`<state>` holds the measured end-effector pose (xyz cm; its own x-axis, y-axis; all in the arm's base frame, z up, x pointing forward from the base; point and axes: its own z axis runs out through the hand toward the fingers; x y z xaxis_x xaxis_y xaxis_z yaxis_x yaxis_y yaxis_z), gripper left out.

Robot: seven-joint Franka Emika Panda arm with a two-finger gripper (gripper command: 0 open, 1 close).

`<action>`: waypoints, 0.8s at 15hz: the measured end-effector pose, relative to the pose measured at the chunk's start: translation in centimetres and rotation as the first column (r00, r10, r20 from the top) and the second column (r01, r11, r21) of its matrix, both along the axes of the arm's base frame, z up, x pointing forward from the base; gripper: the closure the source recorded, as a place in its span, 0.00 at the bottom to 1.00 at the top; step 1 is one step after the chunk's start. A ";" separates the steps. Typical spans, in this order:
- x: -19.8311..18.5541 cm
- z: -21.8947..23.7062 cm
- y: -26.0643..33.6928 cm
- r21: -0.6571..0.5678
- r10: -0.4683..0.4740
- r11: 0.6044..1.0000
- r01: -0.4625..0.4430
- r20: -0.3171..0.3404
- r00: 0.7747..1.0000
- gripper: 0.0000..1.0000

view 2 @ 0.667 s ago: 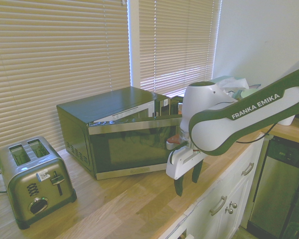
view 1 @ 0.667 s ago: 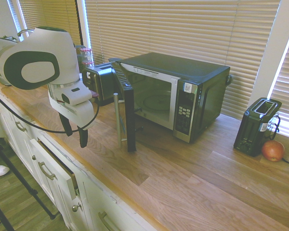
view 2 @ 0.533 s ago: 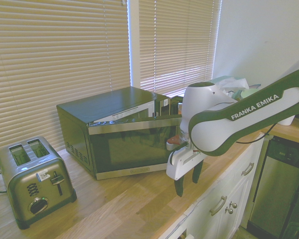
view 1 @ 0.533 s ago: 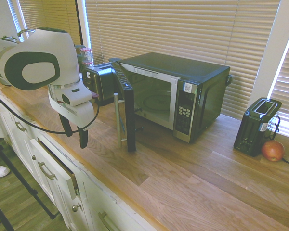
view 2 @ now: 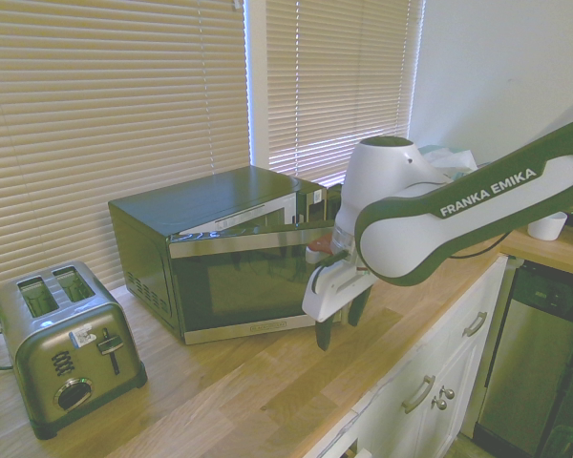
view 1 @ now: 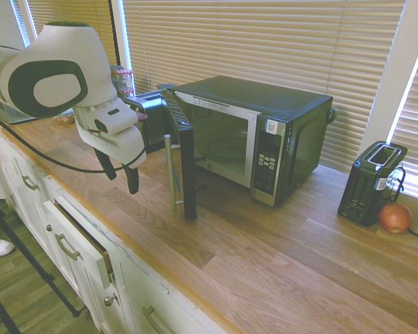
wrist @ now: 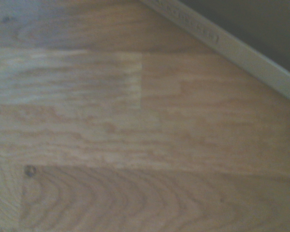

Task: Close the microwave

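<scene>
Microwave open on wooden surface, gripper beside its door

The black microwave [view 1: 226, 132] sits toward the window side of the surface [view 1: 265, 264], its door [view 1: 187, 156] swung well out and its lit-looking cavity exposed. A vertical silver handle [view 1: 171, 174] runs down the door's outer face. The gripper [view 1: 121, 185] hangs over the surface on that outer side, fingers pointing down and parted, with nothing between them. In the first exterior view, a black slot toaster [view 1: 373, 182] stands off past the keypad side, an apple [view 1: 395, 218] right beside it. A dark toaster oven [view 1: 152, 118] lies behind the open door, on the far side from the keypad. Nothing visible stands between gripper and door.

The surface is a long plank-patterned wooden counter above white cabinets [view 2: 449, 382], one drawer [view 1: 80, 243] pulled partly out. Closed blinds [view 1: 265, 42] cover the windows behind; white cups [view 2: 547, 226] stand at the far end.

Compared with the earlier frames, the gripper is higher and nearer the door; the door's angle looks unchanged.
</scene>
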<state>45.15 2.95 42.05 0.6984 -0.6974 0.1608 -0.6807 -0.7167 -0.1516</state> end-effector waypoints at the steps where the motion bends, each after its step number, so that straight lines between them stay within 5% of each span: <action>1: 0.6 1.1 0.3 -0.006 0.006 1.000 -0.006 0.025 1.000 0.00; 5: 3.9 4.9 0.2 -0.041 -0.019 0.999 0.023 0.108 0.994 0.00; 12: 9.4 6.6 -2.9 -0.033 -0.076 0.996 0.081 0.153 0.985 0.00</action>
